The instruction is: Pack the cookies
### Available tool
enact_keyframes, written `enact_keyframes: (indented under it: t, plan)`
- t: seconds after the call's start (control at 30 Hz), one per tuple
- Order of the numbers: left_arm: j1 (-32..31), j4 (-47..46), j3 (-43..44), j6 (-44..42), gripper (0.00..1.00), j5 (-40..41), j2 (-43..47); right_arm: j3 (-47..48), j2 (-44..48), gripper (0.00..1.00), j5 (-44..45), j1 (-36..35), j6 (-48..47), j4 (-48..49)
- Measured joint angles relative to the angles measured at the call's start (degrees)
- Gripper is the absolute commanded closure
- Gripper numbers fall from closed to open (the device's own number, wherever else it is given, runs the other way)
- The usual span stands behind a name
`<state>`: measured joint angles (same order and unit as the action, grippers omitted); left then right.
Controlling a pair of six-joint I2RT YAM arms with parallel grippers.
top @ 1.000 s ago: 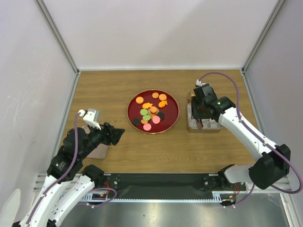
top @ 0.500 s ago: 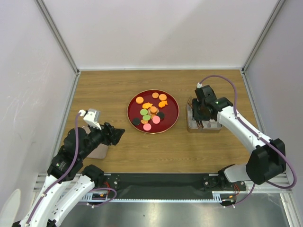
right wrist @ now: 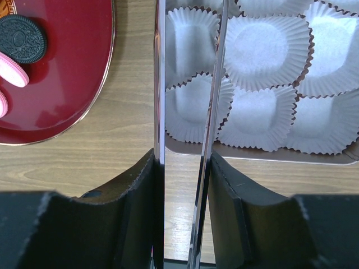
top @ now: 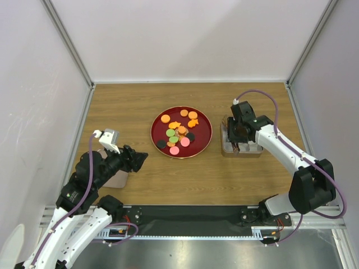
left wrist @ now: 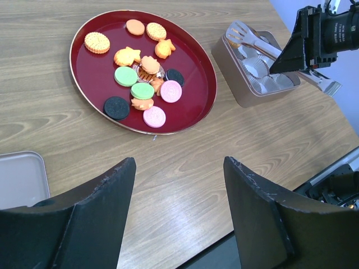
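Cookies are all on the dark-red plate at the middle of the desk, as I see from overhead: orange rounds and fish shapes toward the far side, green, pink and black ones bunched toward the near side, some overlapping. None lies in the metal tin, which stands just right of the plate with a narrow strip of bare wood between them.

My right claw hangs over that tin and is clenched on a pair of metal tongs. Through the right wrist camera I see the two blades running up from between the fingers, slightly apart, across the tin's left side and its white paper cups. Every cup I can see is empty. The plate's rim, one black cookie and a pink one show at the left edge of that view. From above, the right arm hides much of the tin.

My left claw is released, fingers wide with nothing between them, hovering over the near-left desk and facing the plate. A flat pale tray lies just beneath and to its left, partly covered by the arm in the overhead view.
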<state>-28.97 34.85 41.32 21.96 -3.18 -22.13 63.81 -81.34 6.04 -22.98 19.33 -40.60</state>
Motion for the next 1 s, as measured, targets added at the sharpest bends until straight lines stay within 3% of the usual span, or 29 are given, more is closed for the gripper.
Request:
enact_keyframes:
  t: [1.0]
  plan:
    - [0.0,0.0,0.0,0.0,0.30,0.0,0.0,-2.0,0.0,0.58,-0.1,0.4,0.1,0.6]
